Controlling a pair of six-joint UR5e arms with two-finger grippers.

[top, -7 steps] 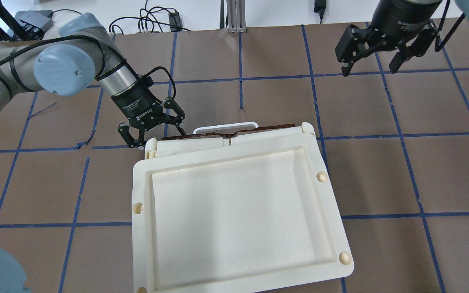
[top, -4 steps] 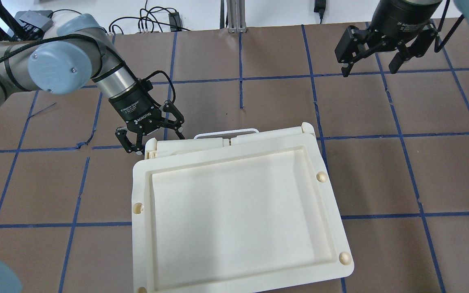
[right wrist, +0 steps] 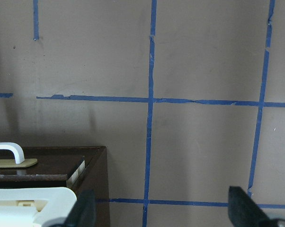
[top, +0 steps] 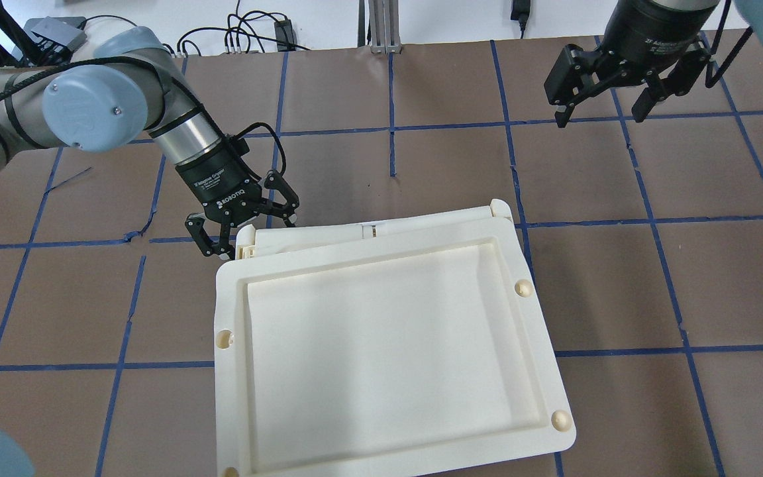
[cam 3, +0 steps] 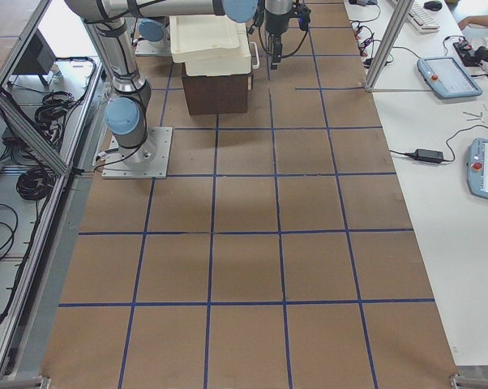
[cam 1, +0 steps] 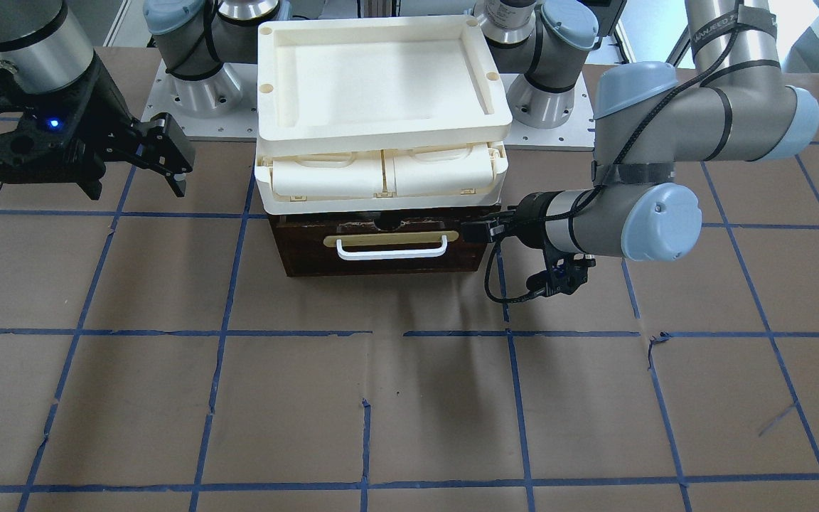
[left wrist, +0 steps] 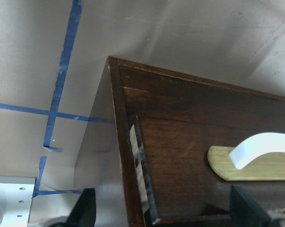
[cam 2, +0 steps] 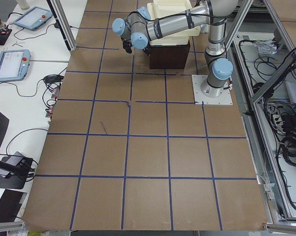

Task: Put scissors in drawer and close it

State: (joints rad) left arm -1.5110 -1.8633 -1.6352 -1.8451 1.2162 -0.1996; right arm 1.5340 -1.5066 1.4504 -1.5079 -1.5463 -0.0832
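1. Brown-paper table [cam 1: 381, 412] with a blue tape grid. The cream tray unit [cam 1: 381, 181] sits on top of the cabinet that holds the drawer [cam 1: 388, 264].
2. No scissors in any view. I'd guess they're inside the drawer, but I can't confirm.
3. The drawer front looks almost home. The left wrist view shows a sliver of dovetailed side proud of the cabinet edge, so I judge it a touch short of shut.
4. The left gripper [top: 250, 233] has its fingers spread and grips nothing. It's at the drawer's front corner, beside the white handle [cam 1: 392, 252].
5. The right gripper [top: 601, 114] is also spread and empty, well apart from the unit.
6. Remaining, in my view: a final nudge, then back off.
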